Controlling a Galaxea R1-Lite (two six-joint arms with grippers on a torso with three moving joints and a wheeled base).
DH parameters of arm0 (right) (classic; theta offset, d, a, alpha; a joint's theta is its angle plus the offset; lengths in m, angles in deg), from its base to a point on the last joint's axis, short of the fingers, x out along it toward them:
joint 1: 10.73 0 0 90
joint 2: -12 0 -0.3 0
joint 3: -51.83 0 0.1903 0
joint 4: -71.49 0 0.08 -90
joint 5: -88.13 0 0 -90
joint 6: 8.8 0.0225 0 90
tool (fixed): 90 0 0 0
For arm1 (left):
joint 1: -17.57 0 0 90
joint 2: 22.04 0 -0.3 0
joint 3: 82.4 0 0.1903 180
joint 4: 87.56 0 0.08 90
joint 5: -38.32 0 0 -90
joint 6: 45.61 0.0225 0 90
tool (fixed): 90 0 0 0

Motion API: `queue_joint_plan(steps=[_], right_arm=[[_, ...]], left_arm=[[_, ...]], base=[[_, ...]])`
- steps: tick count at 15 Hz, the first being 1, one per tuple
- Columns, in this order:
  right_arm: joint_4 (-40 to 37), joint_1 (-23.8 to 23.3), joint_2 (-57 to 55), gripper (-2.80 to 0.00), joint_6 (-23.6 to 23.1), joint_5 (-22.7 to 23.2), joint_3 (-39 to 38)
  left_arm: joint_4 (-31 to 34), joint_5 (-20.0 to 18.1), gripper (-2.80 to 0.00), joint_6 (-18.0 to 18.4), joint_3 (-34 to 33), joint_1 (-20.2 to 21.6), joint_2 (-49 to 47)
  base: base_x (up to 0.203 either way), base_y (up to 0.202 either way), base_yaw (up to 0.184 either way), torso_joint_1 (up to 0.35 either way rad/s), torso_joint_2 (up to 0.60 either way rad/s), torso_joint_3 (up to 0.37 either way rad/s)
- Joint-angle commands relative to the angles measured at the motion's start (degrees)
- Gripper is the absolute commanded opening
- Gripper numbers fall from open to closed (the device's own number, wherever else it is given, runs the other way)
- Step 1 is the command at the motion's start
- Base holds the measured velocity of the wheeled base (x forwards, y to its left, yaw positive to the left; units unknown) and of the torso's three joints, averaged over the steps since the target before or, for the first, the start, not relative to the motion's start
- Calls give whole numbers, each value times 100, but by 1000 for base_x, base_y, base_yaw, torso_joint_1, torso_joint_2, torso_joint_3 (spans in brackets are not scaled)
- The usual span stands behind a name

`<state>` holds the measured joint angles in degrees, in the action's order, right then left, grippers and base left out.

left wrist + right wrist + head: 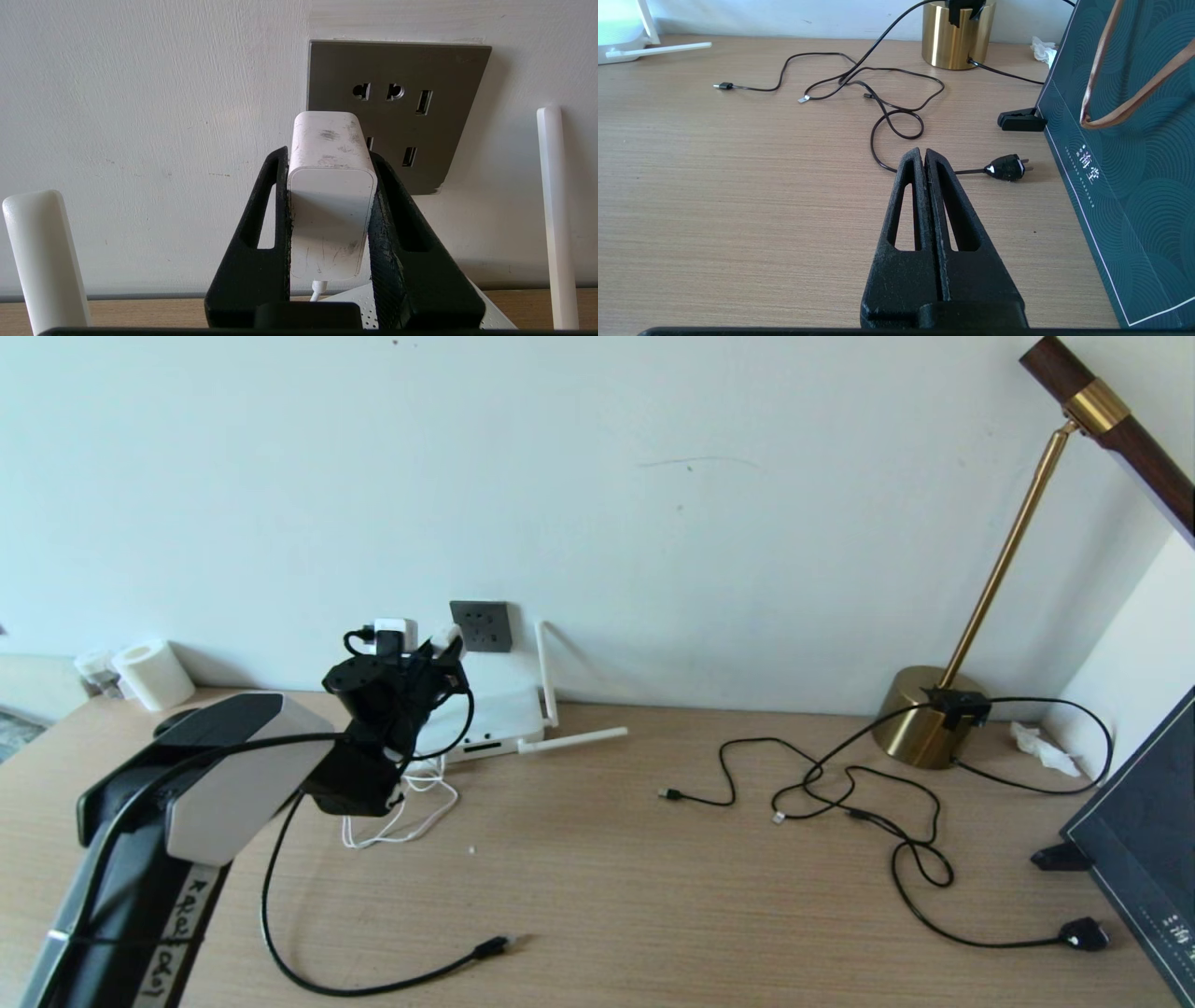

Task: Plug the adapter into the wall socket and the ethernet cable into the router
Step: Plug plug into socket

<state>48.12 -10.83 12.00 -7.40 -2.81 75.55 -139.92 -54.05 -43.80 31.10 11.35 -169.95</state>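
While my right gripper (926, 156) hangs parked over the light wooden desk (653, 896) with its black fingers pressed together and nothing between them, my left gripper (329, 158) clamps the small white cube-shaped adapter (329, 196) by its two sides. From the adapter's rear a thin white cord (317, 291) drops down. Its front stands near the dark grey square wall socket (411, 70), overlapping the plate's lower left part; whether they touch I cannot tell. Below lies the flat white router (495, 714).
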Motion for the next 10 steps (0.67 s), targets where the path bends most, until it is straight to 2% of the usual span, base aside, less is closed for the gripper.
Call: queue_joint_plan(steps=[1,10], right_arm=[[0,1,0,-280,1,-3,0],[0,1,0,-280,1,-3,0]], left_arm=[[-47,-1,-280,3,4,-21,33],[-311,-1,-280,12,-462,-29,298]], base=[[0,0,0,0,0,0],[0,0,0,0,0,0]])
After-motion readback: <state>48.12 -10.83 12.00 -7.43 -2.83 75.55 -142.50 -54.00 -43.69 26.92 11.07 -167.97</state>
